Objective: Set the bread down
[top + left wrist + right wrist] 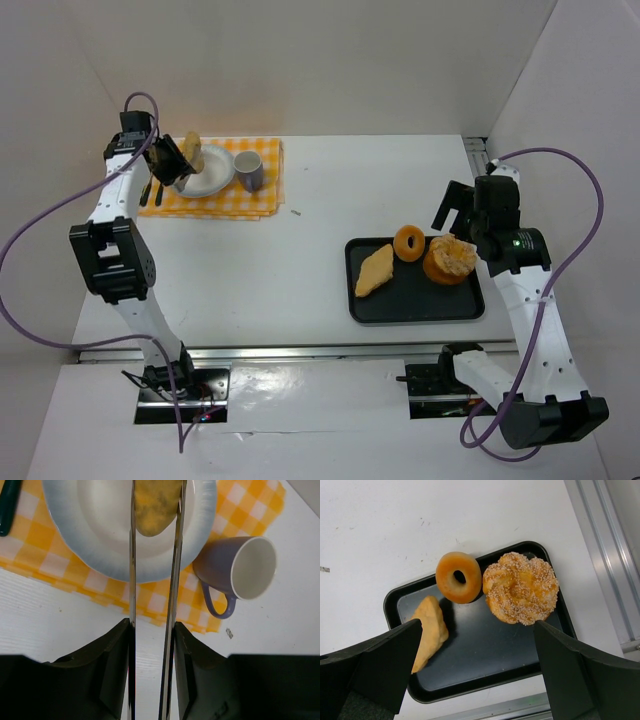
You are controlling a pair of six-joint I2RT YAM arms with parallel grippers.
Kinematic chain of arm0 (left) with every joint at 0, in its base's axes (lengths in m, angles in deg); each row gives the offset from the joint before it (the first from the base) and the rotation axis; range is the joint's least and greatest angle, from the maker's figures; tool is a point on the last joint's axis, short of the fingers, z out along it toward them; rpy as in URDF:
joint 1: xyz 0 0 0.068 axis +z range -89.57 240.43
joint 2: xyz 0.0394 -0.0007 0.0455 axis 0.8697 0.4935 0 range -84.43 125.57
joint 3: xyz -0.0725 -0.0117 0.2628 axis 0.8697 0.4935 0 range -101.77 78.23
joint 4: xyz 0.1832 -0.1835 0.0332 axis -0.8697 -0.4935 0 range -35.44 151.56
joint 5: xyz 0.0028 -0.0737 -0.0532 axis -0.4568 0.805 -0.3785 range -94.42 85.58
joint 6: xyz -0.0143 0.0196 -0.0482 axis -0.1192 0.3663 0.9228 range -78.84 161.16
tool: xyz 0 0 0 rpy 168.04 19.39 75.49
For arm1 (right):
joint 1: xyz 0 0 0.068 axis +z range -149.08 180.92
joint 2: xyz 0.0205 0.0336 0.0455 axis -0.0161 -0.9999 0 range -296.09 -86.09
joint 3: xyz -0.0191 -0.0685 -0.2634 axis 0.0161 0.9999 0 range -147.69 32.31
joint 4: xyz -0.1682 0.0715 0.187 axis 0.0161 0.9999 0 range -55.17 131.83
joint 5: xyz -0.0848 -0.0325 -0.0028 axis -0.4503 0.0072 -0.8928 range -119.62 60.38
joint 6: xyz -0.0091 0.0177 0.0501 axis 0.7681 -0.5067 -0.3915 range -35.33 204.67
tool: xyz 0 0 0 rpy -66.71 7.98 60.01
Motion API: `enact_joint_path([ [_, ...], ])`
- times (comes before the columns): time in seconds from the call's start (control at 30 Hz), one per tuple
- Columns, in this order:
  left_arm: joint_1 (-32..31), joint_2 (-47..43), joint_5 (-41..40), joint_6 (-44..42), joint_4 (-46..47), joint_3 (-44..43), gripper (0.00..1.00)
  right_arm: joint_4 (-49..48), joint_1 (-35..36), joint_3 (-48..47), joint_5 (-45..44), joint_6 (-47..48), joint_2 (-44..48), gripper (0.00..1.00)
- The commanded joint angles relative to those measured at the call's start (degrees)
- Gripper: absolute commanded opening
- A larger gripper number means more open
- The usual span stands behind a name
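My left gripper [172, 158] holds a pair of thin metal tongs [175, 555]. The tong blades pinch a yellow-brown piece of bread [156, 505] just above the white plate [100, 555]. The bread also shows in the top view [192, 152], over the plate [215, 182] on the yellow checked cloth [265, 195]. I cannot tell whether the bread touches the plate. My right gripper [477, 627] is open and empty, hovering above the black tray [485, 665].
A lilac mug [250, 567] stands right of the plate on the cloth. Dark cutlery handles [150, 190] lie at the cloth's left edge. The tray [415, 305] holds a ring doughnut [458, 577], a sugared round pastry [521, 587] and a triangular pastry [427, 627].
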Motion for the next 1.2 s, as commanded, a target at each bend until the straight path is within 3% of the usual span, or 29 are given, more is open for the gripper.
enact_joint_path([
  [0.0, -0.15, 2.22, 0.59, 1.78, 0.77, -5.32, 0.46, 2.23, -0.14, -2.06, -1.00, -0.18, 1.01, 1.00],
  [0.1, 0.38, 4.51, -0.03, 1.17, -0.90, -6.82, 0.65, 2.23, -0.14, -2.06, -1.53, -0.18, 1.01, 1.00],
  [0.2, 0.38, 5.05, -0.03, 1.17, -1.61, -6.82, 0.75, 2.23, -0.14, -2.06, -1.53, -0.18, 1.01, 1.00],
  [0.3, -0.14, 1.02, 0.06, 1.17, -1.61, -6.21, 0.75, 1.71, -0.14, -2.06, -1.01, -0.18, 0.40, 1.00],
  [0.57, -5.76, -12.52, -4.42, -4.80, -0.29, -5.15, 0.62, 1.70, -0.14, -2.06, -1.00, -0.18, -0.13, 1.00],
  [0.8, -21.04, -20.43, 1.72, -11.74, 2.26, 1.34, 0.60, -0.23, -0.14, -1.01, 1.02, -0.18, -1.18, 1.00],
  [0.9, -33.41, -20.44, 1.82, -13.85, 1.74, 4.86, 0.59, 0.38, -0.14, -2.32, 1.02, -0.18, -1.19, 1.00],
  [1.03, -44.34, -19.92, -0.37, -15.97, 2.26, 10.21, 0.59, 1.00, -0.14, -2.85, -2.21, -0.18, -0.66, 1.00],
  [1.17, -52.34, -19.30, -0.91, -16.50, 2.26, 13.30, 0.68, 1.52, -0.14, -3.99, -2.85, 0.44, -1.36, 1.00],
])
